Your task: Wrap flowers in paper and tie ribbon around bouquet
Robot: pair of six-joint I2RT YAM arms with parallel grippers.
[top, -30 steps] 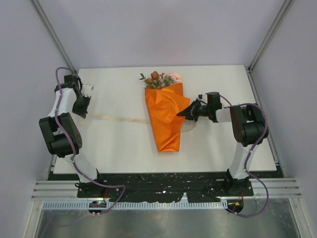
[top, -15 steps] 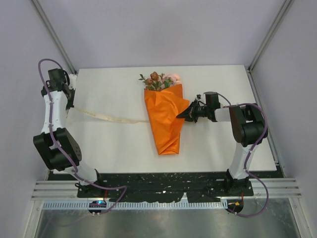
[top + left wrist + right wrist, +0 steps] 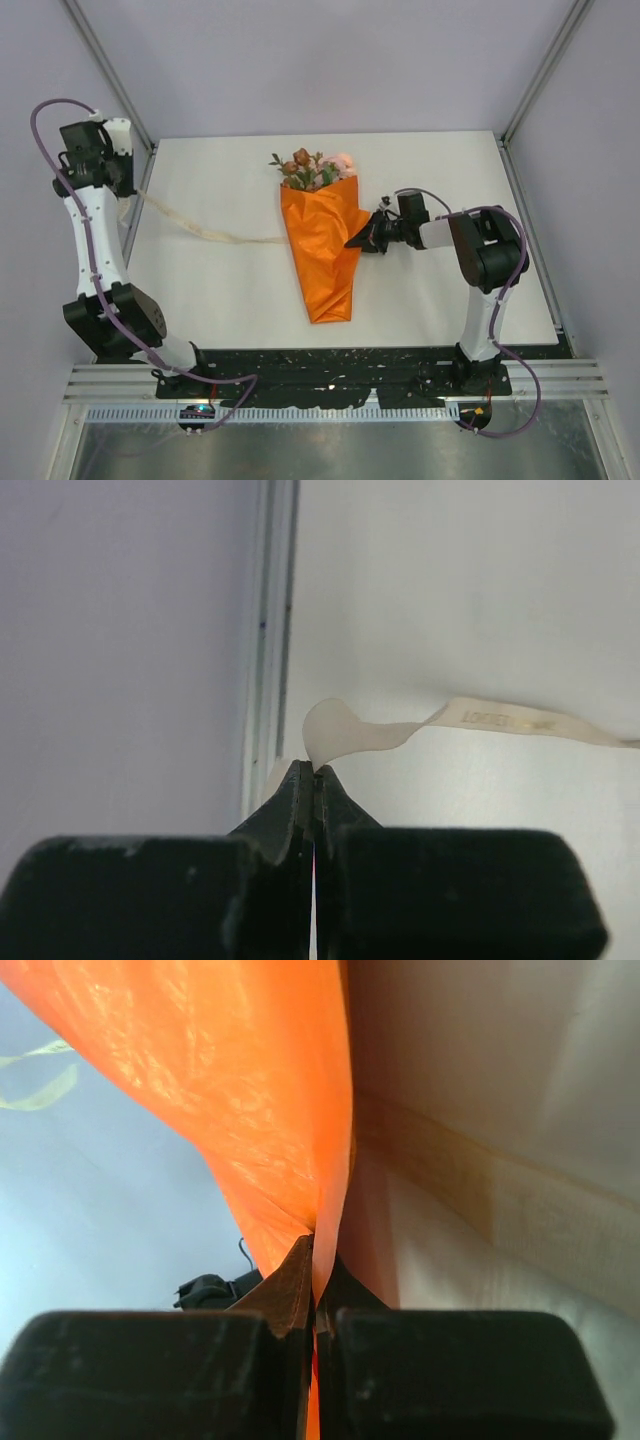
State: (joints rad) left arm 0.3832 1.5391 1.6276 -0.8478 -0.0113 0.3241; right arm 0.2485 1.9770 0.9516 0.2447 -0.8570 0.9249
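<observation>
The bouquet (image 3: 322, 250) lies mid-table as an orange paper (image 3: 230, 1080) cone, narrow end toward me. The flowers (image 3: 308, 170), pink and rust-brown with green leaves, stick out of its far wide end. My right gripper (image 3: 352, 243) is shut on the cone's right paper edge, and the paper fold runs between its tips (image 3: 318, 1245). The cream ribbon (image 3: 205, 230) trails from under the cone's left side toward the far left table edge. There my left gripper (image 3: 315, 770) is shut on its curled end (image 3: 335, 730), raised at the table's left rim.
The white table (image 3: 200, 290) ends at a metal rail (image 3: 265, 630) on the left, right beside my left gripper. Grey walls and slanted frame posts (image 3: 110, 80) close in both sides. Arm bases sit on the black bar (image 3: 330, 365) at the near edge.
My left arm swung up and out to the far left with the ribbon end. The bouquet slid a little left, and my right gripper followed with the paper edge.
</observation>
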